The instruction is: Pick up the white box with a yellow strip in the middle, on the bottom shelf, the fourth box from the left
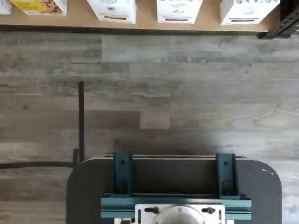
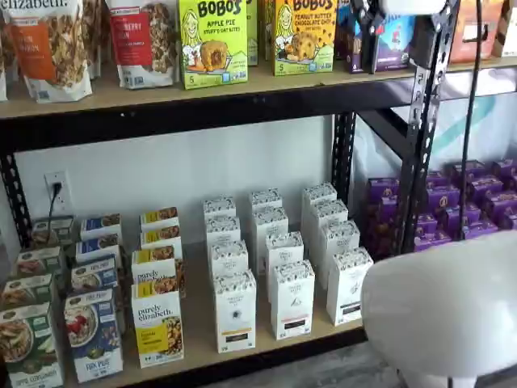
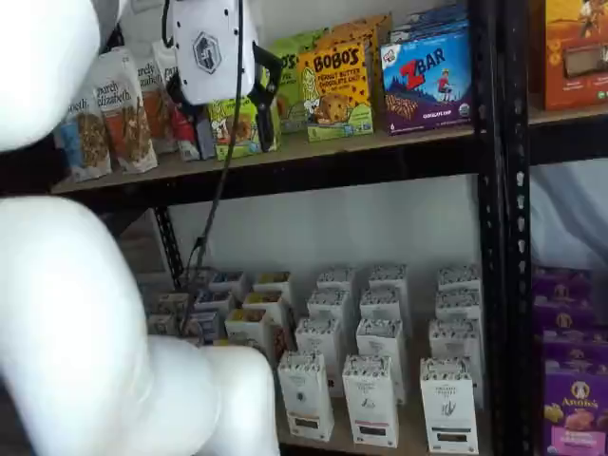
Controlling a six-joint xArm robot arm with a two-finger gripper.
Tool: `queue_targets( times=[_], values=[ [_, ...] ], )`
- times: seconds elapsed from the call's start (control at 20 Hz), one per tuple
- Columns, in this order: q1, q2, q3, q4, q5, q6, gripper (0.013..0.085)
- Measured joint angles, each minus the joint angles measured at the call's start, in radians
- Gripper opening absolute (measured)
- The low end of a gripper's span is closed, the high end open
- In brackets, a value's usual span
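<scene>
The white box stands at the front of its column on the bottom shelf, with a speckled top and a yellow-orange strip low on its front. To its left is a box with a yellow panel; to its right is a white carton with a black strip. The wrist view catches only the white box's lower part, at the shelf's edge. My gripper hangs high, level with the upper shelf and to the right of the box. Its two black fingers stand wide apart and hold nothing, as the gripper also shows from behind.
Rows of alike white cartons stand behind and beside the box. Black uprights bound the bay, with purple boxes beyond them. Bobo's boxes and granola bags sit on the upper shelf. White arm links fill the foreground. Grey plank floor lies before the shelf.
</scene>
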Motion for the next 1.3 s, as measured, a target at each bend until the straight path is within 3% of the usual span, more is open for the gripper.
queue_targets(
  times=[0.05, 0.15, 0.6, 1.3],
  values=[
    [-0.056, 0.011, -0.003, 0.067, 0.016, -0.023, 0.0850],
    [-0.062, 0.014, 0.002, 0.087, 0.014, -0.024, 0.0850],
    [-0.023, 0.015, 0.038, 0.089, -0.025, 0.010, 0.0850],
    [0.042, 0.008, 0.105, 0.043, -0.103, 0.053, 0.0850]
  ],
)
